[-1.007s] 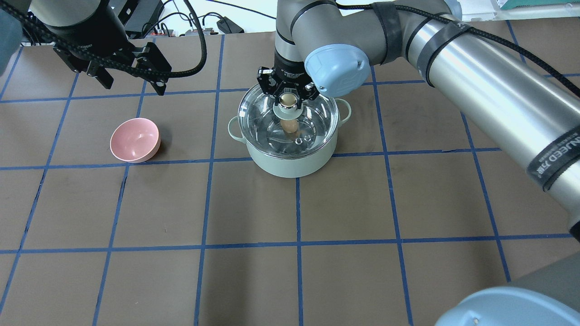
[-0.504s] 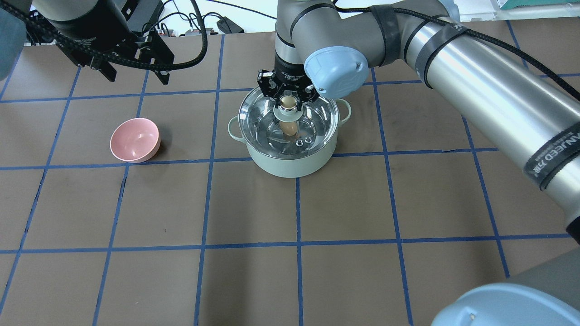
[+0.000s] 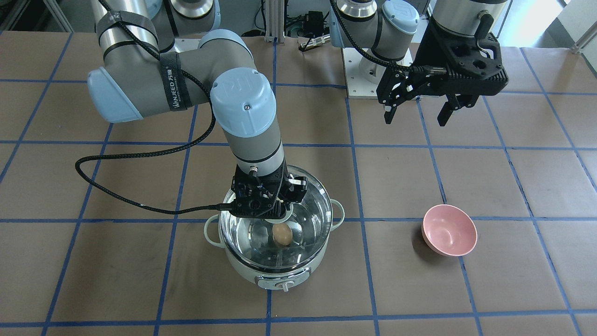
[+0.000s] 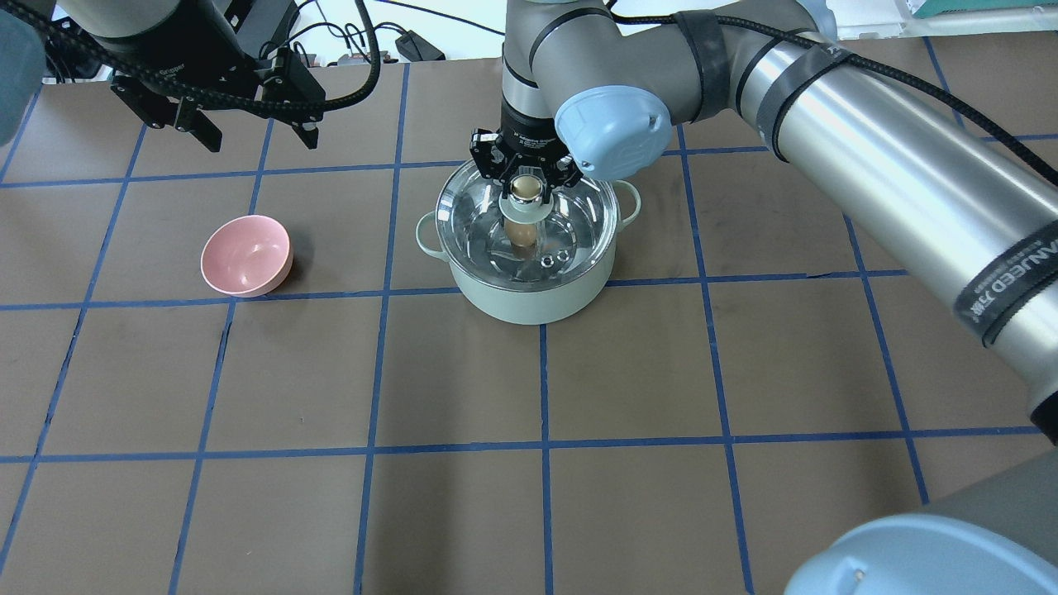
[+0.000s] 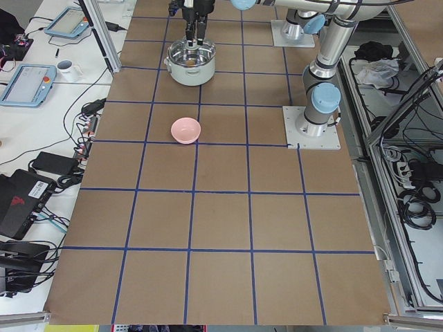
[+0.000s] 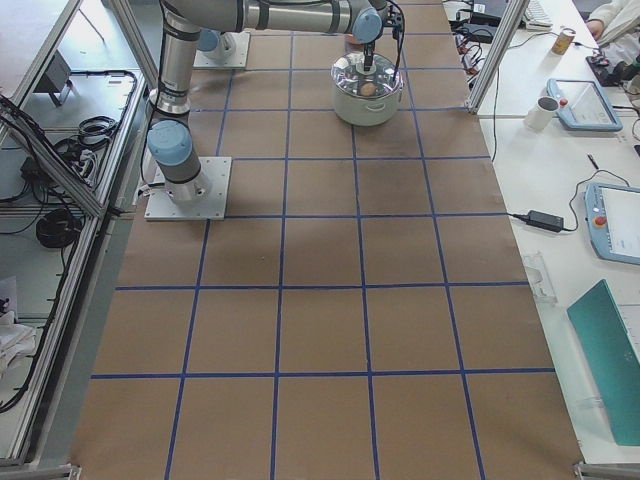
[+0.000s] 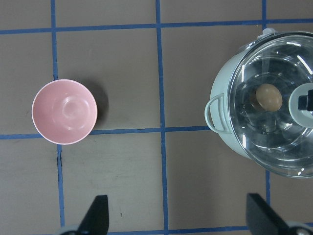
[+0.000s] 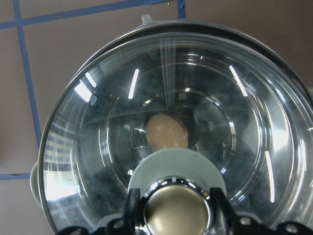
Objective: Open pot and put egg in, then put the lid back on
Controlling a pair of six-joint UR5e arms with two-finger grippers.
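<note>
The pale mint pot (image 4: 533, 302) stands mid-table, its control knob facing the front view (image 3: 278, 283). The clear glass lid (image 4: 475, 211) lies on the pot's rim. The tan egg (image 4: 522, 235) lies on the steel floor under the glass; it also shows in the right wrist view (image 8: 166, 132) and the left wrist view (image 7: 269, 97). My right gripper (image 4: 524, 183) is directly above the pot, shut on the lid's beige-gold knob (image 8: 176, 210). My left gripper (image 4: 260, 139) hangs open and empty, high over the back left of the table.
A pink bowl (image 4: 246, 254) sits empty on the table left of the pot, below and in front of my left gripper. The brown mat carries a blue tape grid. Cables and equipment lie beyond the far edge (image 4: 397, 41).
The lid and my right gripper have stayed in place, and the lid is still on the rim. My left gripper has drifted back and a little toward the middle.
</note>
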